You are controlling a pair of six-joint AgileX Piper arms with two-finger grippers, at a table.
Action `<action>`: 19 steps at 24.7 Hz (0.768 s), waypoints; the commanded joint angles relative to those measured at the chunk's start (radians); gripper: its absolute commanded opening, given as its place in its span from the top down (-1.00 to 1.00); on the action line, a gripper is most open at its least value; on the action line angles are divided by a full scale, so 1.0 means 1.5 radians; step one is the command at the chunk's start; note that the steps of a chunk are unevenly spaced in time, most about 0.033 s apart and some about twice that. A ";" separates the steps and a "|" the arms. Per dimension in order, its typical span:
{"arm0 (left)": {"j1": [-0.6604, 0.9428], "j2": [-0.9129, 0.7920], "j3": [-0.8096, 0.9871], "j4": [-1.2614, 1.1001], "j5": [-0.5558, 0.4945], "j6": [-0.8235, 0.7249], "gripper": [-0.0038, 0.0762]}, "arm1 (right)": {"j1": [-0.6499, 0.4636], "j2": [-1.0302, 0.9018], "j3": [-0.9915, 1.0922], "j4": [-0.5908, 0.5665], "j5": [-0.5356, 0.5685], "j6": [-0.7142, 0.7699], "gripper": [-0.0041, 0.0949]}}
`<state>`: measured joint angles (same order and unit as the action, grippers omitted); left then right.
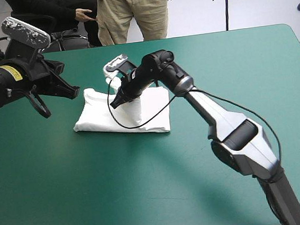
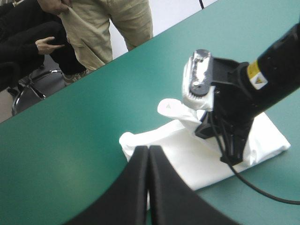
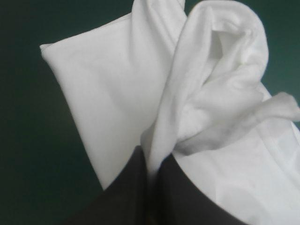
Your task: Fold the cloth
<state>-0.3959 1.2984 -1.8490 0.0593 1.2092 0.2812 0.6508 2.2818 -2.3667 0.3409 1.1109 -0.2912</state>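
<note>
At the centre of the table (image 1: 67, 195), your right gripper (image 3: 152, 157) pinches a T-shirt (image 1: 97, 116) fold; your left gripper (image 2: 148, 151), at the T-shirt's 9 o'clock, is closed and empty. A thin pinch may slip, unfolding the bundle.

light: bright, even | shadow: soft, on teal-green cover (image 1: 94, 192)

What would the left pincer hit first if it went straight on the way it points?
Most likely the T-shirt, at its nearest corner just ahead of the shut left pincer. Depth is unclear, so it might pass just above and reach the right pincer beyond.
</note>
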 commanded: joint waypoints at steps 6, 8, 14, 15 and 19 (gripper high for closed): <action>-0.002 0.004 -0.018 0.005 0.015 -0.020 0.95 | 0.078 0.084 -0.214 0.002 -0.043 0.015 0.94; -0.002 0.005 -0.016 0.005 0.021 -0.020 0.95 | 0.088 0.084 -0.213 0.015 -0.056 -0.012 0.94; -0.002 0.005 0.013 0.005 0.021 -0.035 0.95 | 0.099 0.084 -0.213 0.095 -0.094 -0.103 0.08; -0.002 0.005 0.019 0.005 0.021 -0.036 0.95 | 0.099 0.084 -0.213 0.090 -0.094 -0.104 -0.28; -0.002 0.005 0.020 0.002 0.030 -0.038 0.95 | 0.099 0.078 -0.213 0.066 -0.077 -0.079 -0.67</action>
<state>-0.3959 1.3310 -1.7981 0.0631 1.2313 0.2372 0.8021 2.4857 -2.6514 0.4364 1.0265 -0.4282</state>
